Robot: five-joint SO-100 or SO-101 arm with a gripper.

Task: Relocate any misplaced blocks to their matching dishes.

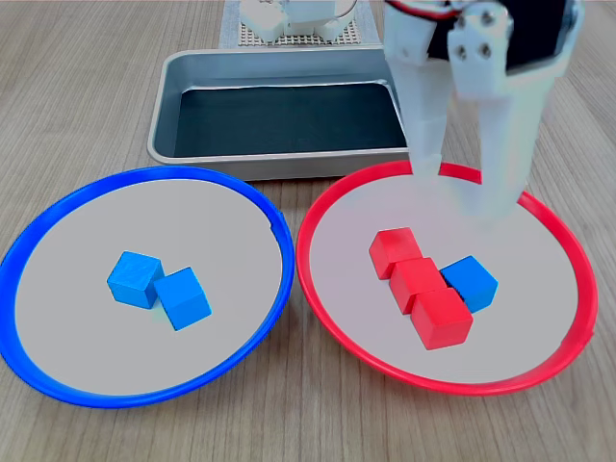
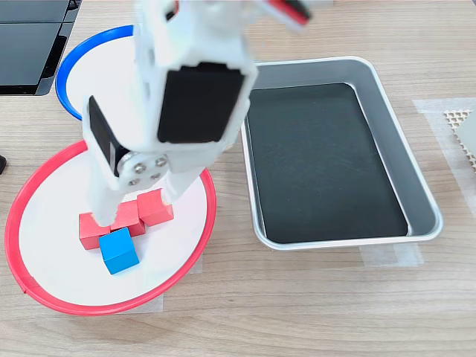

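In the red-rimmed dish (image 1: pixel 318 289) (image 2: pixel 15 245) three red cubes (image 1: pixel 421 285) (image 2: pixel 126 216) lie in a touching row, and one blue cube (image 1: pixel 470 283) (image 2: pixel 119 251) rests against them. The blue-rimmed dish (image 1: pixel 38 231) (image 2: pixel 67 67) holds two blue cubes (image 1: pixel 159 286) side by side in the first exterior view; the arm hides the inside of this dish in the second exterior view. My white gripper (image 1: pixel 460 192) (image 2: pixel 137 204) hangs open over the red-rimmed dish, just above the cubes, with nothing between its fingers.
A rectangular silver tray (image 1: pixel 192 67) (image 2: pixel 416 193) with a black floor stands behind the dishes, touching distance from both rims. The arm's base (image 1: pixel 289 19) sits beyond it. The surface is a wooden tabletop (image 1: pixel 96 96).
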